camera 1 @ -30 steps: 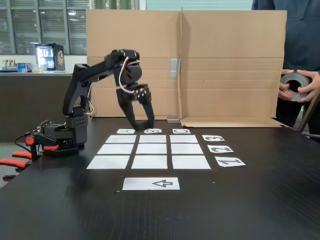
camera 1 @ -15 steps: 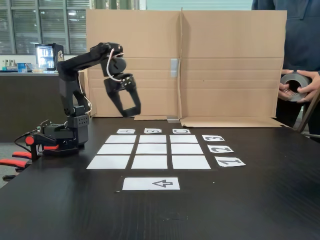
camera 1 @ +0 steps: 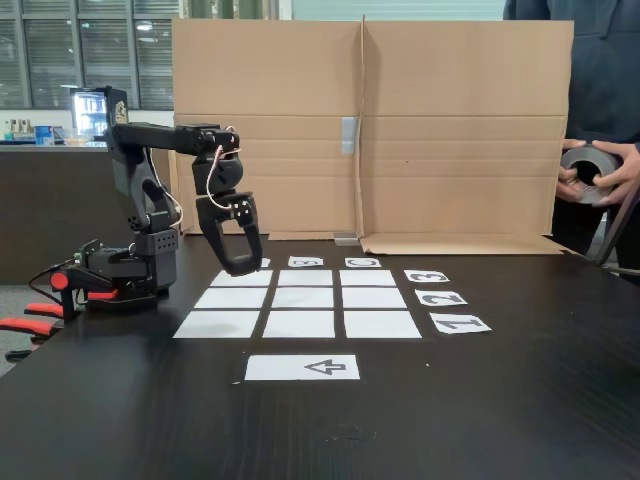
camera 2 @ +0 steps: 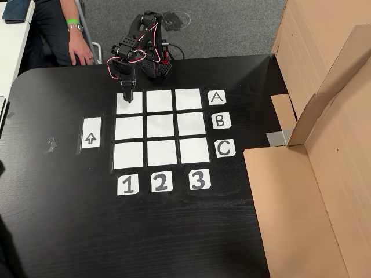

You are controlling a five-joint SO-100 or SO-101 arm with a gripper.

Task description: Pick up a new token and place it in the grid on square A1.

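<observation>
The grid (camera 1: 303, 297) (camera 2: 161, 127) is nine white paper squares on the black table, with letter cards along one side and number cards along another. Square A1 (camera 1: 217, 324) (camera 2: 137, 109) is the near left cell in the fixed view and the top left cell in the other view. My gripper (camera 1: 241, 267) (camera 2: 128, 97) hangs from the black arm, fingers pointing down, above the A column; in the other view it sits over square A1. Its fingertips are closed on a small dark piece that looks like the token (camera 1: 242, 269). It partly hides the A card.
A white arrow strip (camera 1: 302, 367) (camera 2: 91, 132) lies beside the grid. A cardboard wall (camera 1: 370, 130) (camera 2: 324, 145) stands behind the table. A person holds a grey tape roll (camera 1: 590, 168) at the right; a person's hand (camera 2: 78, 55) rests near the arm base (camera 1: 125, 275).
The arm pulled back from behind the B card, lifted, and swung left. The gripper now hangs lower, over the A column.
</observation>
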